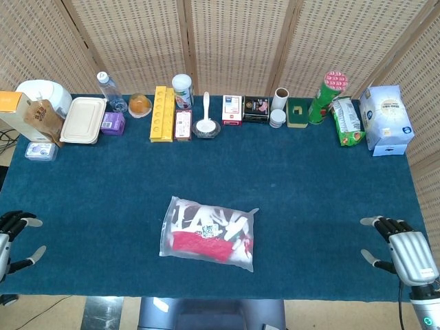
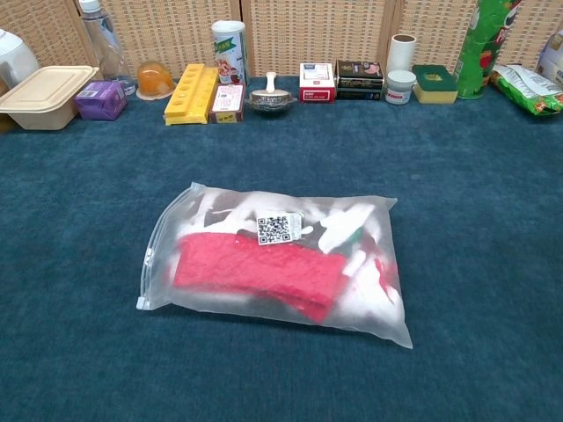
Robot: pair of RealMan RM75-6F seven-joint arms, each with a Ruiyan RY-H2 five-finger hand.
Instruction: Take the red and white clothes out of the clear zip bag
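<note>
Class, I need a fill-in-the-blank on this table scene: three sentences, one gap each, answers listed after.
1. The red and white clothes lie inside the clear zip ____.
2. The label stuck on top of the bag shows a ____ code.
3. The left hand and the right hand both hold ____.

Missing words: bag; QR; nothing

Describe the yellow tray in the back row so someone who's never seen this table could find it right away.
Start at the blue table and look along the row of items at its far edge, against the wicker screen. Left of centre lies the long yellow tray with a line of round hollows, running front to back. It sits between the orange-filled cup and the tall white canister, the only bright yellow thing there.
</note>
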